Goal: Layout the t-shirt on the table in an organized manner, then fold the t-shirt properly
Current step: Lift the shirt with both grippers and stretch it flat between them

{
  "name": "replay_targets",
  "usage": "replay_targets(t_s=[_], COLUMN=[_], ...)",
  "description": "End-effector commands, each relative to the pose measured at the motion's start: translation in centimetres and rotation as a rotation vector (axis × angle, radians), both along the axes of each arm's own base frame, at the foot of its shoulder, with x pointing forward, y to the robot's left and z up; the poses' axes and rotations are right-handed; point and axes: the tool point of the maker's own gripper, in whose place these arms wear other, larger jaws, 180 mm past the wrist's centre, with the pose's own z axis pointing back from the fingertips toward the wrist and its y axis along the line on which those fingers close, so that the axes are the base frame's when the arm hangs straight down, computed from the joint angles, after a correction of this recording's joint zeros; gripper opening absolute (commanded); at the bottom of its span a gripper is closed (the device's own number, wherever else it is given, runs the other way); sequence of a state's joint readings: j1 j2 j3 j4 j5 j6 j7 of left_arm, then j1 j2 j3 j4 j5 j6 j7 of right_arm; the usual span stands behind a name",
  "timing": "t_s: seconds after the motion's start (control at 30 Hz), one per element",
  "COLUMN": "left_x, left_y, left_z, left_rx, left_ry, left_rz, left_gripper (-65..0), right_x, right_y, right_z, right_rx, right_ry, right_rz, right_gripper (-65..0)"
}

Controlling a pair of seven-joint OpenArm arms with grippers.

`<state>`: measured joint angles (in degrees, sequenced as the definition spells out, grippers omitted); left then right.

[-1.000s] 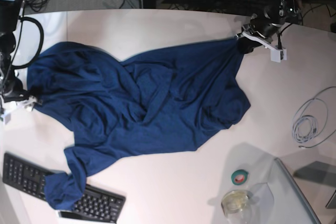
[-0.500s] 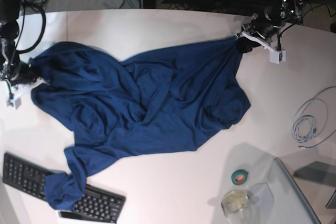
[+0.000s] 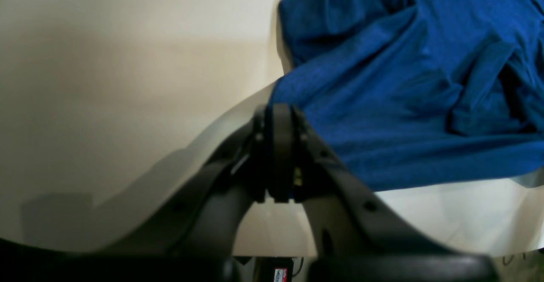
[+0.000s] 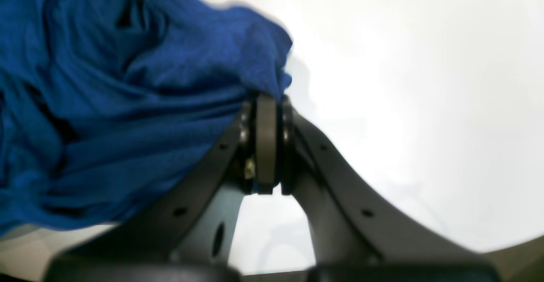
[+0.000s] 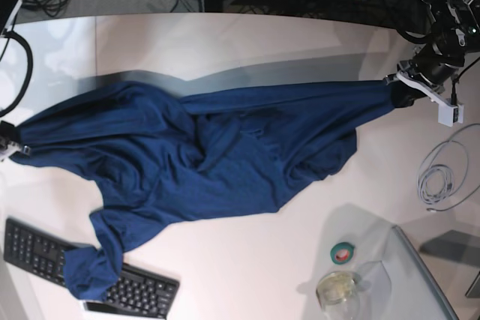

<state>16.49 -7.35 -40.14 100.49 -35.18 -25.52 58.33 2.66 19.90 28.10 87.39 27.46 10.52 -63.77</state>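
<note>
The dark blue t-shirt [image 5: 225, 155] is pulled taut across the white table [image 5: 247, 43], still creased in the middle. My left gripper [image 5: 396, 89] at the right side is shut on the shirt's right end; the left wrist view shows its jaws pressed together on the fabric's edge [image 3: 280, 108]. At the left table edge my right gripper [image 5: 16, 146] is shut on the shirt's left end, with cloth [image 4: 204, 61] bunched over its closed tips [image 4: 266, 100]. A lower part of the shirt [image 5: 86, 275] lies bunched on a keyboard.
A black keyboard [image 5: 142, 290] sits at the front left. A green tape roll [image 5: 343, 252] and a glass jar [image 5: 337, 288] stand front right beside a grey glassy panel [image 5: 427, 282]. A coiled white cable [image 5: 439, 174] lies at the right.
My right gripper has closed on the shirt's left end. Both arms have moved outward, left arm to the right and right arm to the left, stretching the shirt wider.
</note>
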Motion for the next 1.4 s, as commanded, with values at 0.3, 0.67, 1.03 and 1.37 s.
replay_targets(t_s=[0.3, 0.67, 1.03, 1.37], left_x=[5.8, 23.6, 36.8, 30.5], left_y=[-2.7, -7.4, -11.8, -10.5], left_z=[1.2, 7.5, 28.5, 24.9], left_rx=[0.016, -0.011, -0.225, -0.206], left_ry=[-0.068, -0.227, -0.67, -0.659], left_rz=[-0.101, -0.196, -0.129, -0.098], left_gripper=[-65.0, -65.0, -65.0, -65.0], right_x=[5.2, 19.3, 23.7, 19.0], right_y=[0.3, -3.3, -7.8, -8.0], right_z=[1.1, 8.4, 34.8, 25.2], right_rx=[0.003, -0.127, -0.392, -0.42], right_ry=[-0.053, -0.275, -0.753, -0.518], right_rz=[0.041, 0.072, 0.084, 0.143], right_gripper=[-65.0, -65.0, -65.0, -65.0])
